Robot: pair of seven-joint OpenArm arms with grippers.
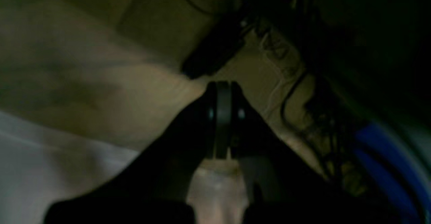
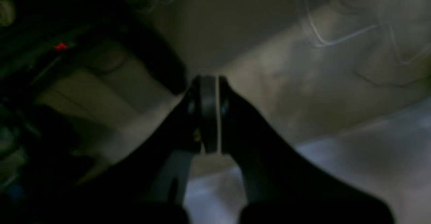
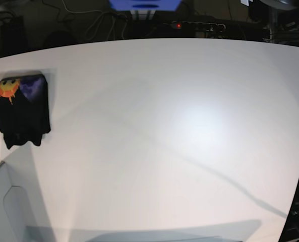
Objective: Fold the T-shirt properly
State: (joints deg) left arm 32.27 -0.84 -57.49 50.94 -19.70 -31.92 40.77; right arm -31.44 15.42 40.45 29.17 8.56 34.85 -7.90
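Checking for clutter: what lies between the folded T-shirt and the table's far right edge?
Nothing: in the base view the white table runs bare from the T-shirt to that edge.

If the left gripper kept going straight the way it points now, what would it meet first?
Judging by the left wrist view, the shut left gripper points off the table's edge toward the tan floor, near a dark, blurred object. Probably the floor first; depth is unclear.
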